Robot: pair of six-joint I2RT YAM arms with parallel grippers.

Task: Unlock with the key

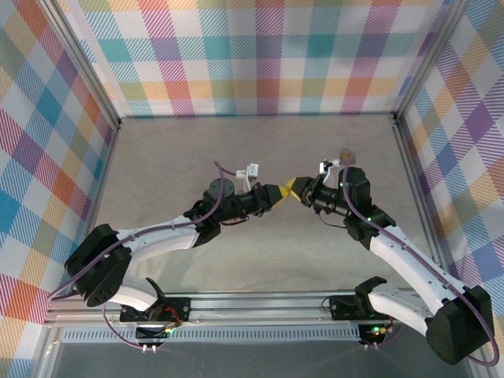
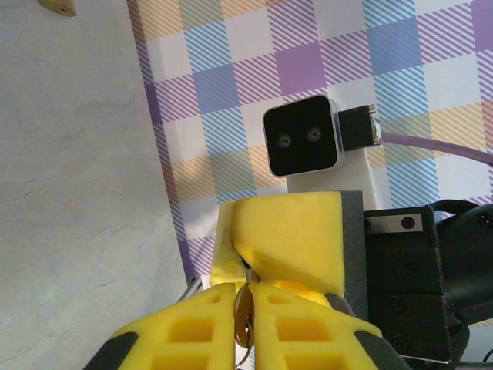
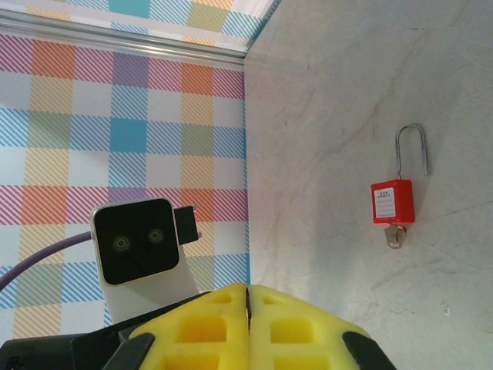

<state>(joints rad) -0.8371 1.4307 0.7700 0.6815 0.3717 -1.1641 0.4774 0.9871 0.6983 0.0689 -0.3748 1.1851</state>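
Note:
A brass key (image 2: 245,316) on a ring is pinched between my left gripper's (image 2: 246,287) yellow fingers, which are shut on its head. Its thin blade runs into the seam between the right gripper's fingers (image 2: 293,231). Above mid-table the two grippers meet tip to tip, left gripper (image 1: 282,192) against right gripper (image 1: 296,188). My right gripper (image 3: 247,289) is shut, with a dark sliver in the seam. A red padlock (image 3: 394,202) lies flat on the table, its shackle (image 3: 412,150) raised, and a silvery key (image 3: 394,236) sits at its bottom.
Plaid walls close off the table (image 1: 260,260) on three sides, with metal rails (image 1: 409,157) at the corners. A small tan object (image 1: 345,157) lies just behind the right wrist. Both arm bases sit on the rail (image 1: 260,303) at the near edge.

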